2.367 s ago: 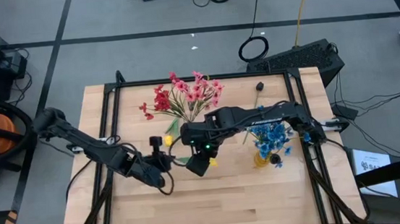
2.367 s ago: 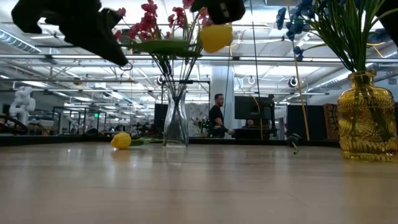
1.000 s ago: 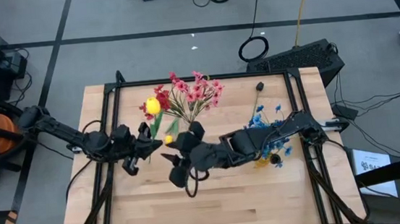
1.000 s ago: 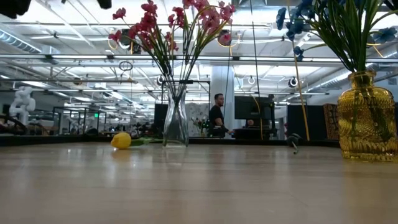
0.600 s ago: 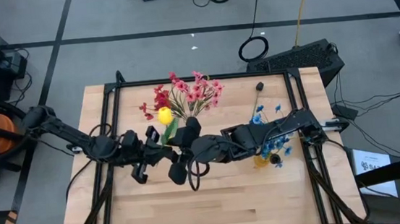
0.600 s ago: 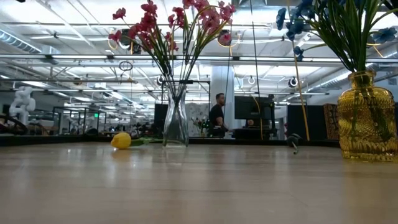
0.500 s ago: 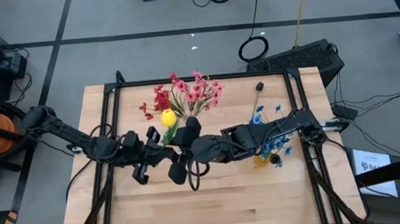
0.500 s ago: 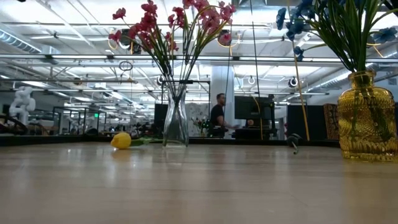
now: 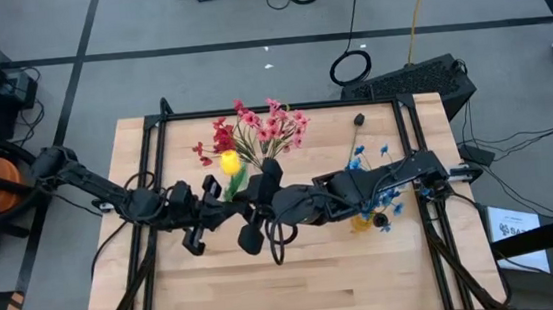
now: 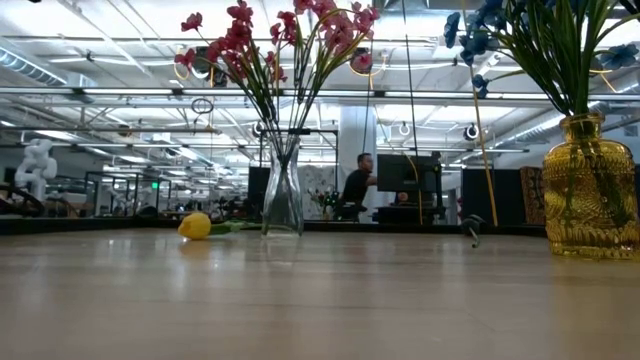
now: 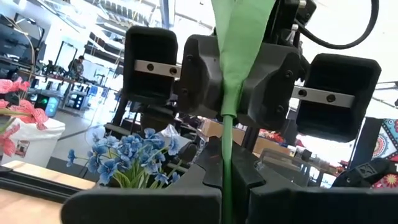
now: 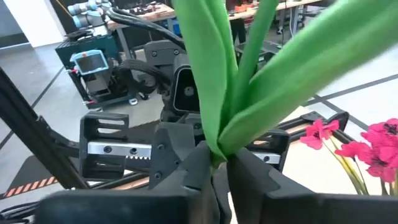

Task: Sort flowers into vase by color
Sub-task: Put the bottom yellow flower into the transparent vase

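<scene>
A yellow flower (image 9: 228,162) with a green stem and leaves is held high over the table's middle, between my two grippers. My left gripper (image 9: 226,202) comes from the left and is shut on the stem. My right gripper (image 9: 253,203) faces it from the right, shut on the same stem. A clear vase (image 10: 283,195) at the far middle holds red and pink flowers (image 9: 255,135). An amber vase (image 10: 590,190) on the right holds blue flowers (image 9: 372,189). A second yellow bud (image 10: 195,226) lies on the table beside the clear vase. My left gripper pinches the flower's thin bare stem (image 11: 225,177) between its two fingers, below the leaves. The fingers come roughly level from the table's left and lie across the stem. The flower is lifted clear. My right gripper pinches the stem where the long leaves join it (image 12: 216,155), between its two fingers. The fingers come roughly level from the table's right, across the stem. The leaves (image 12: 211,74) spread away past the fingers.
A dark bud (image 9: 359,120) lies on the table at the far right. The table's black frame (image 9: 155,145) runs along its edges. A person stands in the room beyond the far edge. The near half of the wooden top (image 9: 298,284) is bare.
My left gripper has lifted the yellow flower higher, and my right gripper has moved over to it. The bud has shifted from nearer and further right to just in front of the red flowers. It has stayed lifted clear throughout.
</scene>
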Robot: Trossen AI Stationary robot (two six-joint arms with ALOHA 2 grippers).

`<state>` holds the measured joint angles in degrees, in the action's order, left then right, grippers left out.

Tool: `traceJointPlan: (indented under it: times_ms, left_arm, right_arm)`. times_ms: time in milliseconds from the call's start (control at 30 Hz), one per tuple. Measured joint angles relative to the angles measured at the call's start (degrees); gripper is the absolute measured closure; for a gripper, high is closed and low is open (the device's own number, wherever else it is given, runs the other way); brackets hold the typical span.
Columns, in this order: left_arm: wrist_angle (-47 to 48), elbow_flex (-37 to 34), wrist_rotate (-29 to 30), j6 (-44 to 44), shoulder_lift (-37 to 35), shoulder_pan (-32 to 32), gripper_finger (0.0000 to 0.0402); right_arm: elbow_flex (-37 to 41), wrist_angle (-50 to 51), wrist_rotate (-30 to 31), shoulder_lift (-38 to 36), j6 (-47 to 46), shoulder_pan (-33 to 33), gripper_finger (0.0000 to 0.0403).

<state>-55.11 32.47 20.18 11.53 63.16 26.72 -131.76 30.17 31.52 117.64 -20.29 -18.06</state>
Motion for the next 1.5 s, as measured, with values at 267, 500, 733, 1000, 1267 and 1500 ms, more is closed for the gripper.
traceJointPlan:
  times_ms: [267,500,733,1000,1267,1500]
  left_arm:
    - [0.39,0.0,0.02,0.02,0.0,0.0,0.0402]
    - [2.43,0.0,-0.01,0.07,0.0,0.0,0.0383]
    - [4.54,0.0,-0.07,4.13,-0.04,-0.09,0.0338]
    - [11.04,0.0,-0.38,2.93,-2.4,-0.13,0.0307]
    - [18.92,0.51,-0.62,3.06,-4.37,-0.13,0.0306]
    - [23.27,2.77,-0.63,3.08,-4.37,-0.12,0.0306]
  right_arm:
    - [0.0,0.05,-1.5,0.0,1.0,0.13,0.0391]
    - [0.0,0.95,-1.6,0.02,1.65,0.2,0.04]
    - [0.0,3.03,-2.0,0.04,-0.03,0.5,0.0402]
    - [0.0,7.94,-4.89,0.09,-4.13,0.61,0.0402]
    - [0.0,9.6,-4.89,0.09,-5.18,0.72,0.0403]
    - [0.0,10.49,-6.3,0.09,-5.84,0.96,0.0403]
